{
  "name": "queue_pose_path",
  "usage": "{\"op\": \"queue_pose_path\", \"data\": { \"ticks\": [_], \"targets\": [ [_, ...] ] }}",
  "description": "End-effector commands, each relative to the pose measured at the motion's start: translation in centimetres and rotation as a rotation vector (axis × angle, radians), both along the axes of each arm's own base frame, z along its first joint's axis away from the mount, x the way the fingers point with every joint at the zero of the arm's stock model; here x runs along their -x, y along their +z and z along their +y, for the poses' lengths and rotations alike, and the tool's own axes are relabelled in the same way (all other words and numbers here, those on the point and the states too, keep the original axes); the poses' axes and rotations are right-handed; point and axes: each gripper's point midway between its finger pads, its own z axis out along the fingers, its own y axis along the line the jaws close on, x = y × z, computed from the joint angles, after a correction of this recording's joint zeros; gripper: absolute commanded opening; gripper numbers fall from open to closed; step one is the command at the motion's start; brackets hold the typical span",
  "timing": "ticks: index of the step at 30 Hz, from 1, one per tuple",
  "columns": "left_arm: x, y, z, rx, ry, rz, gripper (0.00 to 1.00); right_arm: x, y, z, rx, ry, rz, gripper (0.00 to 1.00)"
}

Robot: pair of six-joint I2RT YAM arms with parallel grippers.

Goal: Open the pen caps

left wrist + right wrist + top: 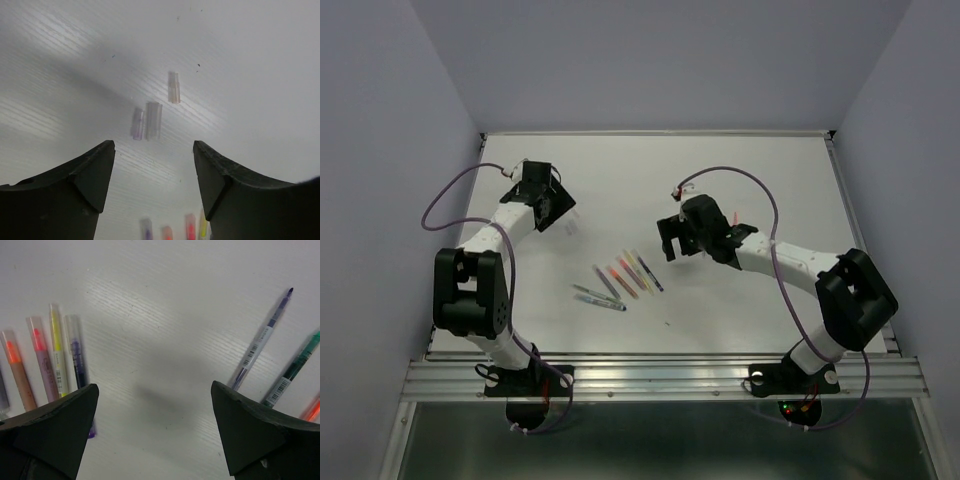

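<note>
**Loose caps set aside, both jaws spread and empty**

Three clear pen caps are seen lying loose on the white surface, at 12 o'clock from the left jaws, which are spread with nothing between them. The caps appear to be grouped there to be kept clear of the pens. The right jaws are likewise spread wide and empty. At their 9 o'clock, five capped pens are lined up. At 3 o'clock, a purple pen and a green pen lie bare-tipped. The capped five are judged to be left to do.
</note>
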Motion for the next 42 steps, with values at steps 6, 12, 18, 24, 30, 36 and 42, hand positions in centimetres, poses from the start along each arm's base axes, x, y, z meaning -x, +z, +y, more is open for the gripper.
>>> {"op": "queue_pose_path", "data": {
  "ticks": [6,12,18,24,30,36,42],
  "targets": [
    [1.1,7.2,-0.4,0.019,-0.019,-0.166,0.99,2.8,-1.0,2.9,0.117,0.147,-0.004,1.00],
    [1.8,10.2,-0.5,0.037,-0.024,-0.243,0.99,4.3,-2.7,4.3,0.177,0.208,0.023,1.00],
    [2.2,9.9,-0.6,0.044,-0.031,-0.239,0.99,4.5,-4.2,4.4,0.222,0.202,0.041,1.00],
    [2.2,9.8,-0.8,0.049,-0.039,-0.239,0.99,4.5,-5.5,4.8,0.231,0.202,0.070,1.00],
    [2.1,9.6,-1.0,0.056,-0.048,-0.239,0.99,4.2,-6.5,6.0,0.215,0.215,0.098,0.88],
    [1.9,9.3,-1.2,0.058,-0.057,-0.232,0.99,4.0,-7.5,7.4,0.191,0.243,0.117,0.67],
    [1.7,9.0,-2.0,0.084,-0.080,-0.231,0.99,3.6,-8.1,8.3,0.179,0.250,0.129,0.40]
  ]
}}
